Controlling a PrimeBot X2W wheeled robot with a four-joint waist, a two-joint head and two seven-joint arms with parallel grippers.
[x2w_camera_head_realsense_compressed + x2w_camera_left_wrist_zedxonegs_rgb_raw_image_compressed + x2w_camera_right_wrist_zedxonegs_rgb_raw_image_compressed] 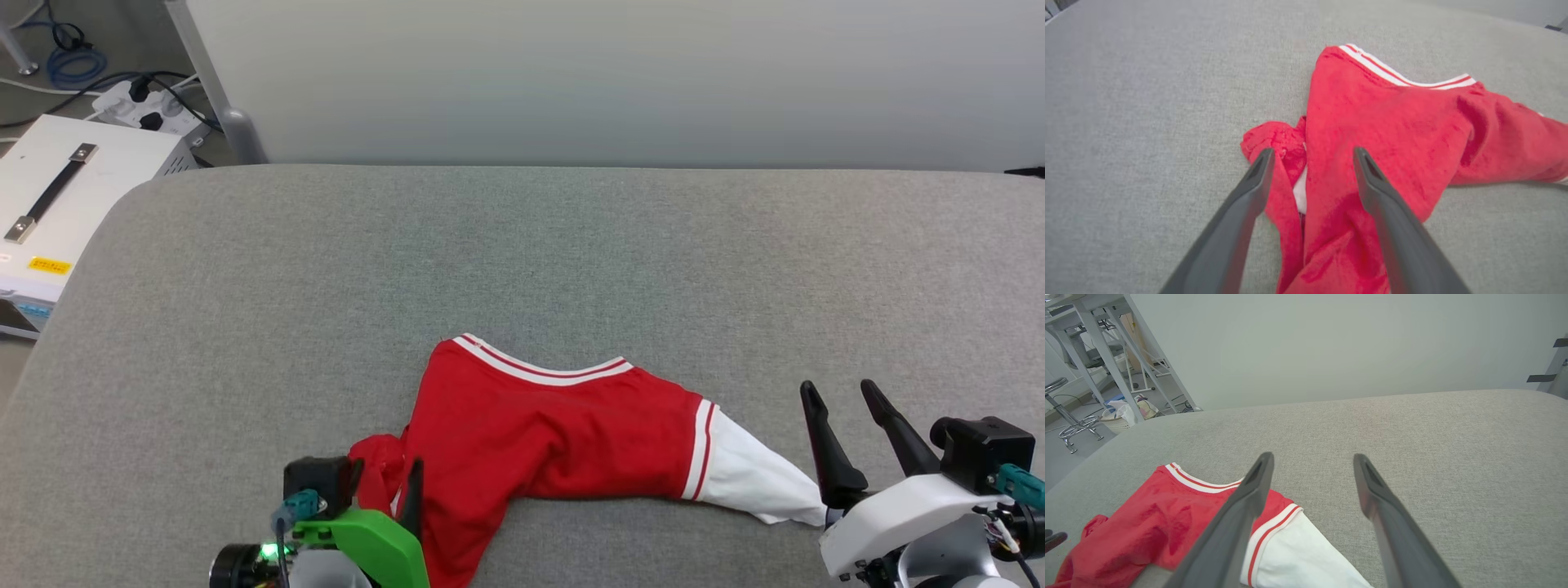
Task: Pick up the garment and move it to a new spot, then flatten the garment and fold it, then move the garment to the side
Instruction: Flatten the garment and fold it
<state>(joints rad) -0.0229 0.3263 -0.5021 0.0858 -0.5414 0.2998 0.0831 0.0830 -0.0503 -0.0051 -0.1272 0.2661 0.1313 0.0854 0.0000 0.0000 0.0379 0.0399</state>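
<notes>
The garment [522, 433] lies crumpled on the grey padded surface [571, 245], near its front edge. It is red, with striped trim along its far edge and a white sleeve [751, 482] stretched out to the right. My left gripper [1312, 153] stands open over the bunched left part of the garment [1392, 130], its fingers spread with cloth under and between them. One of its fingers [415, 490] shows at the bottom of the head view. My right gripper [841, 394] is open and holds nothing, just right of the sleeve's tip. In the right wrist view, the right gripper [1312, 457] has the garment [1147, 526] at its lower left.
A white box with a black handle [73, 188] and a power strip [147, 106] sit on the floor past the surface's left corner. A pale wall panel [571, 82] stands behind the surface. A stool [1069, 428] and white table legs [1106, 355] stand further left.
</notes>
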